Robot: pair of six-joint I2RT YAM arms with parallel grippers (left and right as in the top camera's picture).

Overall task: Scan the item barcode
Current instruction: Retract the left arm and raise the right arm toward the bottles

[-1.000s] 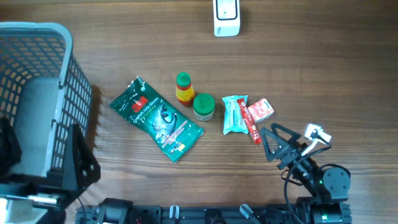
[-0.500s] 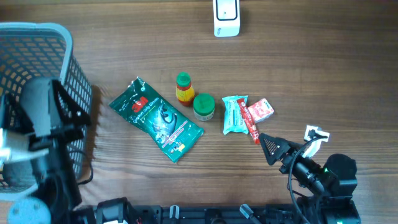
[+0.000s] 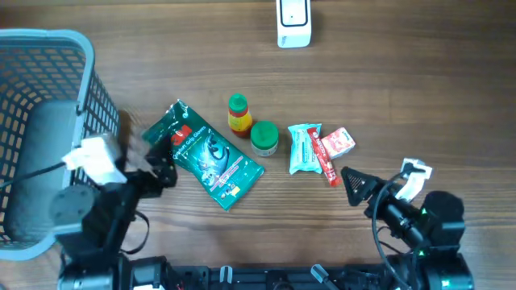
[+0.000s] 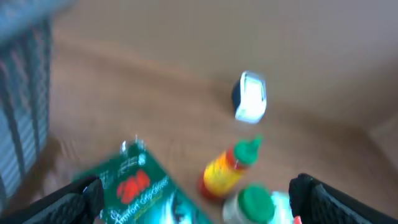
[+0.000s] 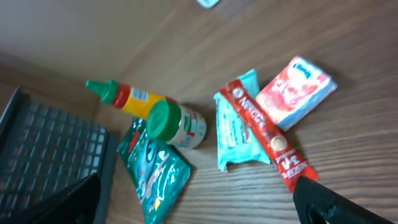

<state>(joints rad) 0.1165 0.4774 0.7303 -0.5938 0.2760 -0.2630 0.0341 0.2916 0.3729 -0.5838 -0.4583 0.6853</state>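
Several items lie mid-table: a green pouch (image 3: 207,158), a yellow bottle (image 3: 238,115) with a green cap, a green-lidded jar (image 3: 264,138), a teal packet (image 3: 303,149), a red stick pack (image 3: 326,159) and a small red box (image 3: 341,142). A white scanner (image 3: 293,22) stands at the far edge. My left gripper (image 3: 164,166) is open high above the pouch's left edge, holding nothing. In the blurred left wrist view, the pouch (image 4: 140,193) and bottle (image 4: 225,172) lie between the fingers (image 4: 81,200). My right gripper (image 3: 356,187) hangs open just right of the stick pack (image 5: 267,140).
A grey mesh basket (image 3: 85,97) fills the left side, close behind my left arm. Bare wooden table lies between the items and the scanner and to the far right. The arm bases sit along the near edge.
My left arm has swung out from over the basket to the right, down to well above the green pouch's left edge. The right arm has barely shifted. Both grippers stayed open.
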